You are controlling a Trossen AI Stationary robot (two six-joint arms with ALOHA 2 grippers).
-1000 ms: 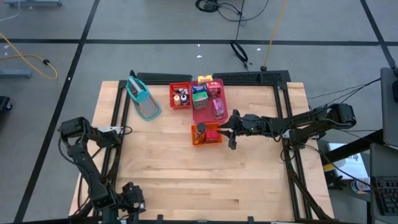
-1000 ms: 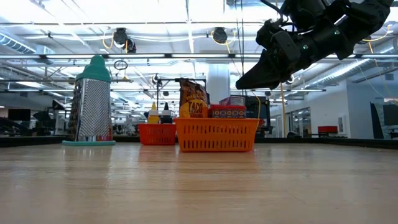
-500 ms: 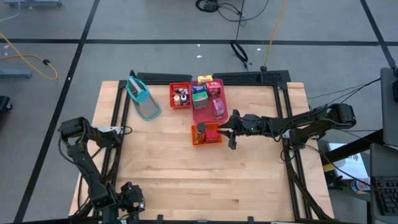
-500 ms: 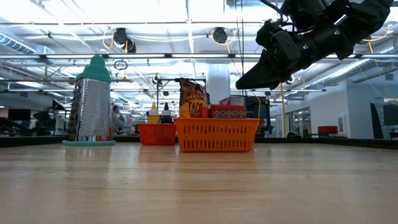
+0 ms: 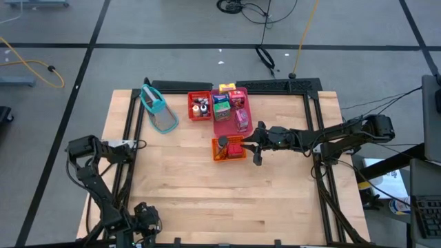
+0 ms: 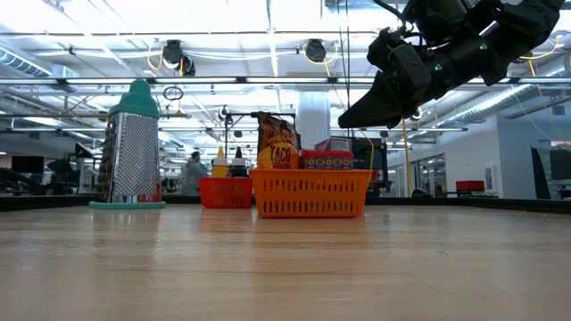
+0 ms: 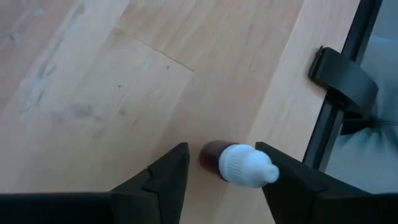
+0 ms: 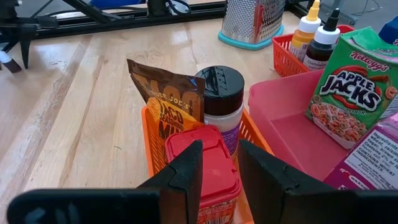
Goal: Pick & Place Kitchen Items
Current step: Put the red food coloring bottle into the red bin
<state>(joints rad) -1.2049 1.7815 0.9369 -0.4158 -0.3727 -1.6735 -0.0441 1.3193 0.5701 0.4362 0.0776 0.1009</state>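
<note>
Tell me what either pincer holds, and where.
Right pincer: nothing, open over the orange tray. Left pincer brackets a white-capped bottle; whether it grips cannot be told.

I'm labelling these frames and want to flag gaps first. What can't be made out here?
- Left tool: its wrist view shows a small white-capped bottle lying between the fingers; contact cannot be judged, and the bottle is too small to spot in the high view.
- Right tool: the red-lidded container in the orange tray sits behind it, label cut off by the picture's edge.
- Red tray: its bottles are too small to read from above.
</note>
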